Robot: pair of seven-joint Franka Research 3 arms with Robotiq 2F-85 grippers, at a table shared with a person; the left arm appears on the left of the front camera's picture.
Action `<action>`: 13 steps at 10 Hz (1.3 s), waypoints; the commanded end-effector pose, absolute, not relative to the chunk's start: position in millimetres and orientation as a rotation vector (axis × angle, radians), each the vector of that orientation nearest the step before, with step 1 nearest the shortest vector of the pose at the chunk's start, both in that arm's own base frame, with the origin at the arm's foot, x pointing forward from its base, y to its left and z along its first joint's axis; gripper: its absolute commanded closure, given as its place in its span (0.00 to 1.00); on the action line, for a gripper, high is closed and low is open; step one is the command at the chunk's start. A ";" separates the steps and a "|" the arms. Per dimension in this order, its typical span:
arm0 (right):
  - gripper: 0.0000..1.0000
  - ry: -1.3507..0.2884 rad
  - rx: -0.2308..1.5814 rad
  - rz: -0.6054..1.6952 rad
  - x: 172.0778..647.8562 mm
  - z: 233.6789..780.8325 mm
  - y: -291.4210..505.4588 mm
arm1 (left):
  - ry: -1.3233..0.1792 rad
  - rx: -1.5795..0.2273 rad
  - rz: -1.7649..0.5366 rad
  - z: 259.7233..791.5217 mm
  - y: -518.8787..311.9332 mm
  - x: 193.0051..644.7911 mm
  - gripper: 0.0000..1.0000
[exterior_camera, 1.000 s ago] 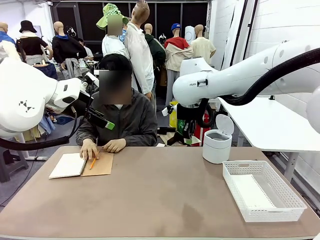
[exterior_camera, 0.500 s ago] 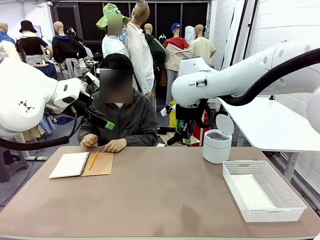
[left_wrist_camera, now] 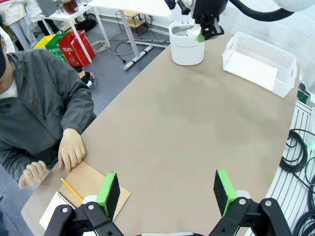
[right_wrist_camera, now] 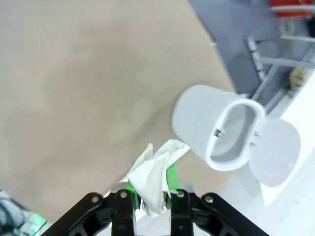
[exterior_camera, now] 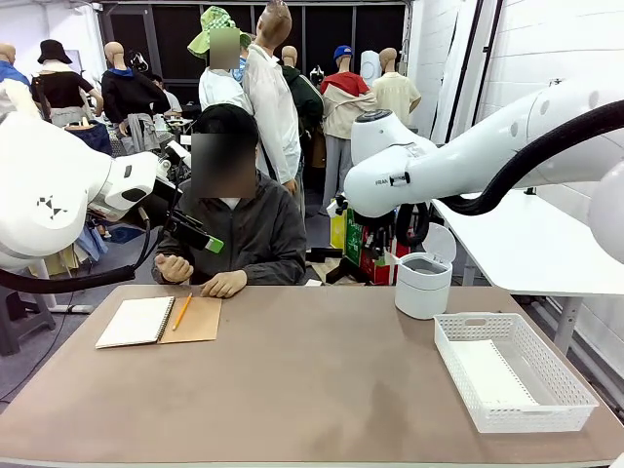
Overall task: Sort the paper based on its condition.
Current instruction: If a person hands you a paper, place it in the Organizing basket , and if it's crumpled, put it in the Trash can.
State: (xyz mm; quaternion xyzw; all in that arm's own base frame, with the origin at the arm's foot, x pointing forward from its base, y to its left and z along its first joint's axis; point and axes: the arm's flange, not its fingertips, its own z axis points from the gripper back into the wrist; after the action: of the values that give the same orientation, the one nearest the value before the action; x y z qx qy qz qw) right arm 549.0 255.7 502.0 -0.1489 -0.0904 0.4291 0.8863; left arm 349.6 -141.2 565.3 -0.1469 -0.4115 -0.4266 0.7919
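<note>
Right fingers: we see the right gripper (right_wrist_camera: 147,189) squeezing a crumpled paper (right_wrist_camera: 155,174) between its green pads (right_wrist_camera: 171,177). The paper sticks up out of the fingers in a wrinkly bunch.
Right gripper place: we see it up in the air, near the white bin (right_wrist_camera: 216,132). The bin's lid (right_wrist_camera: 275,147) is flipped open.
Left fingers: we see the left gripper (left_wrist_camera: 167,189) with its fingers spread wide apart and nothing between them. It hangs high over the table (left_wrist_camera: 182,128).
Flat paper: we see a smooth white sheet (exterior_camera: 492,375) lying inside the white basket (exterior_camera: 512,366).
Basket and bin: in the front view the basket sits on the right side of the table, and the bin (exterior_camera: 422,283) stands just behind it, near the far edge.
Table top: we see a brown, plain top (exterior_camera: 312,380).
Notebook: we see a notebook (exterior_camera: 136,320) lying open on its tan cover at the far left of the table, with a yellow pencil (exterior_camera: 181,312) on it.
Person: we see a person in a grey jacket (exterior_camera: 244,239) sitting at the far side. One hand (exterior_camera: 224,284) rests on the table by the notebook; the other hand (exterior_camera: 174,267) is lifted in a fist.
Room: we see a white side table (exterior_camera: 526,244) on the right, red and green bags (left_wrist_camera: 76,46) on the grey floor, and black cables (left_wrist_camera: 298,157) by the table's edge.
</note>
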 end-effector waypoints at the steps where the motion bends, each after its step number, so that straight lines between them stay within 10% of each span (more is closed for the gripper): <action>1: 0.75 -0.187 -0.397 0.789 576.3 496.5 251.2 | -0.877 -0.326 -0.911 564.3 -140.5 349.6 0.00; 13: 0.75 -0.185 -0.538 0.641 652.5 450.4 180.5 | -0.877 -0.326 -0.911 564.3 -140.5 349.6 0.00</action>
State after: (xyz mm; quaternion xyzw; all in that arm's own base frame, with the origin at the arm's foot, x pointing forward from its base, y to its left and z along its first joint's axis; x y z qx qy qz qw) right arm 643.7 179.7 454.0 -0.2415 -0.0799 0.3246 0.9110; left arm 349.6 -141.2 565.2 -0.1469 -0.4113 -0.4266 0.7920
